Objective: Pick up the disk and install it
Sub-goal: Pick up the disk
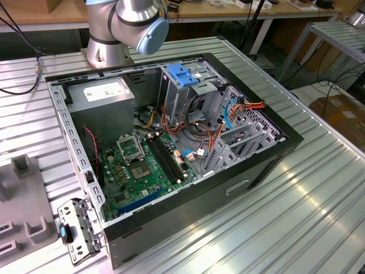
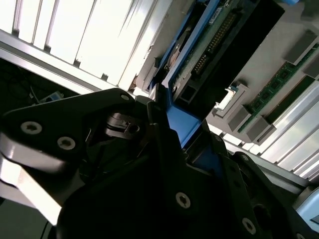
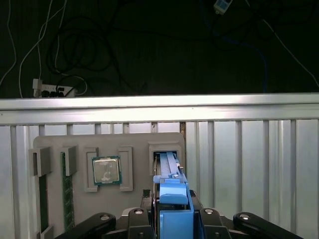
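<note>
The disk (image 3: 168,172), a dark drive with bright blue side rails, stands on edge between the black fingers of my gripper (image 3: 173,214) in the first wrist view. Its far end lies over a slot of a grey holder plate (image 3: 134,142); I cannot tell whether it still sits in that slot. In the second wrist view the disk (image 2: 214,45) shows its connector edge. There my gripper (image 2: 179,127) is shut on the disk's blue rail. The open computer case (image 1: 171,142) lies on the table in the exterior view, with a drive cage (image 1: 197,97) at its back.
The holder plate also carries a processor chip (image 3: 105,171) and a memory stick (image 3: 67,199). In the case, a light-blue latch plate (image 1: 183,74) tops the cage and a grey power supply (image 1: 105,94) sits beside it. The arm's base (image 1: 114,34) stands behind the case.
</note>
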Motion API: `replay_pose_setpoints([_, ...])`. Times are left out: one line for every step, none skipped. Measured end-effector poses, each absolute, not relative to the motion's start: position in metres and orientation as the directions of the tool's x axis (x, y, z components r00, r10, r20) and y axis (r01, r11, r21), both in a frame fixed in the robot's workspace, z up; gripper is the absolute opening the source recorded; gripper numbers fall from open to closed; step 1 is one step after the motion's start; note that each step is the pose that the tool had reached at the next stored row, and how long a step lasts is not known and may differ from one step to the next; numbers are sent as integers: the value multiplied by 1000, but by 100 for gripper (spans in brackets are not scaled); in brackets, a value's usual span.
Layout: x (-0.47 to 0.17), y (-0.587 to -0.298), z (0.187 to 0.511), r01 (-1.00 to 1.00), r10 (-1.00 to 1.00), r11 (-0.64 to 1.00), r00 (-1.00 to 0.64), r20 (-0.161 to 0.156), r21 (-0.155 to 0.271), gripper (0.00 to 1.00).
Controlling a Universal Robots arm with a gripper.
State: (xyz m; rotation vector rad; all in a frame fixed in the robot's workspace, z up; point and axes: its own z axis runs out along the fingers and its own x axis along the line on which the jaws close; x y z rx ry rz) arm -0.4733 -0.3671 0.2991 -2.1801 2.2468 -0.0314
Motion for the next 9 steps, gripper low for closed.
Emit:
replay_pose_setpoints([-473, -367, 299, -999, -1000, 30, -30, 6, -22, 37])
replay_pose_setpoints([-473, -367, 299, -999, -1000, 30, -30, 6, -22, 37])
replay_pose_setpoints([-473, -367, 299, -999, -1000, 30, -30, 6, -22, 37])
replay_pose_setpoints([-473, -367, 299, -999, -1000, 30, -30, 6, -22, 37])
replay_pose_setpoints([-473, -367, 299, -999, -1000, 30, -30, 6, -22, 37])
replay_pose_setpoints([-473, -367, 299, -999, -1000, 30, -30, 6, -22, 37])
replay_pose_setpoints([-473, -367, 298, -999, -1000, 30, -30, 6, -22, 37])
replay_pose_setpoints([-473, -367, 297, -999, -1000, 30, -30, 6, -22, 37])
replay_pose_setpoints([-473, -367, 296, -999, -1000, 30, -30, 6, -22, 37])
